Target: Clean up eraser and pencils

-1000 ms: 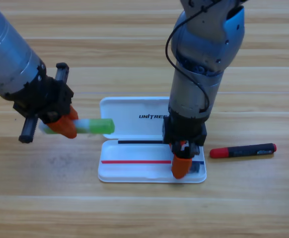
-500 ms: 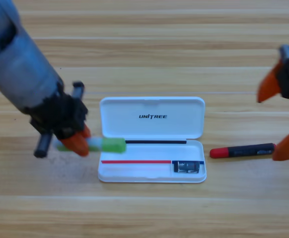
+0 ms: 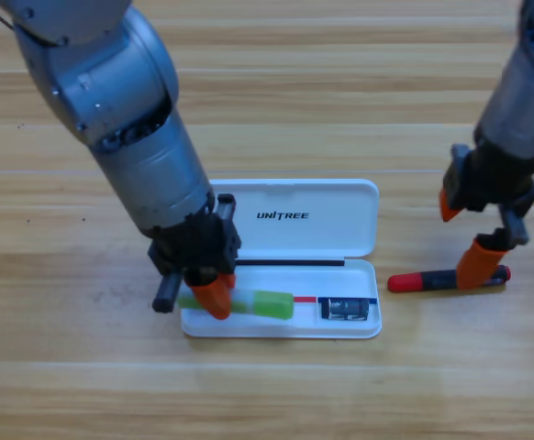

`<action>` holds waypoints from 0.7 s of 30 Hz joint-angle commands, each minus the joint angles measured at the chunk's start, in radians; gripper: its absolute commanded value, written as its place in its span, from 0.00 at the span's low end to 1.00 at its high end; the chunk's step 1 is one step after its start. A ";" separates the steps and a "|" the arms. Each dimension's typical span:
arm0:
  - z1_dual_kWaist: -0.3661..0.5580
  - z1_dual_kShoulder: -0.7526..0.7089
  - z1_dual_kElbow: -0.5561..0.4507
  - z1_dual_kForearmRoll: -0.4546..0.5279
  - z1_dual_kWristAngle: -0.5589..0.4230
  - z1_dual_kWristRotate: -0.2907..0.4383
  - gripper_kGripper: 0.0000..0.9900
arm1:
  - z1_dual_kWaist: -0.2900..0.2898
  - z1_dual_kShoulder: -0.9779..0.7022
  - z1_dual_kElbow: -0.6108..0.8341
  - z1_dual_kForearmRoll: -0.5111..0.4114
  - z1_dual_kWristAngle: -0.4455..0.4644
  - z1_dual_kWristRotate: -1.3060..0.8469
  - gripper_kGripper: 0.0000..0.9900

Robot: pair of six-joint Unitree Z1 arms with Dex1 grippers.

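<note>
My left gripper [image 3: 214,295] is shut on the stubby green and whitish pencil [image 3: 265,304]. It holds the pencil lying lengthwise over the front tray of the open white case [image 3: 340,229], with the whitish part showing just right of the jaws. The dark eraser [image 3: 344,308] lies in the tray's right end. On the table right of the case lies the black pencil with a red end [image 3: 446,278]. My right gripper [image 3: 465,235] stands open just above that pencil's black right end, one jaw tip close to it.
The case's lid lies flat behind the tray, toward the arms. The left arm's grey body slants across the table's upper left, and the right arm comes in at the upper right corner.
The left gripper has carried the green pencil rightward and down, from left of the case to over its tray. The right gripper has come back from the right edge to the black pencil.
</note>
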State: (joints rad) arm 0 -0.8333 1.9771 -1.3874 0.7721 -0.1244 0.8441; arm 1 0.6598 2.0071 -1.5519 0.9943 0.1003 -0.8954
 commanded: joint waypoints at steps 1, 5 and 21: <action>-0.026 0.083 -0.024 -0.005 -0.008 0.003 0.00 | -0.057 0.174 -0.051 -0.019 -0.036 -0.030 0.90; -0.026 0.094 -0.039 -0.004 -0.006 -0.002 0.00 | -0.077 0.232 -0.074 -0.029 -0.071 -0.046 0.85; -0.026 0.126 -0.058 -0.005 0.008 -0.020 0.00 | -0.085 0.274 -0.045 -0.029 0.009 -0.123 0.50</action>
State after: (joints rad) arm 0 -0.8390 2.0482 -1.4388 0.7720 -0.1241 0.8364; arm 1 0.5989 2.2054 -1.6293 0.9773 0.0588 -0.9930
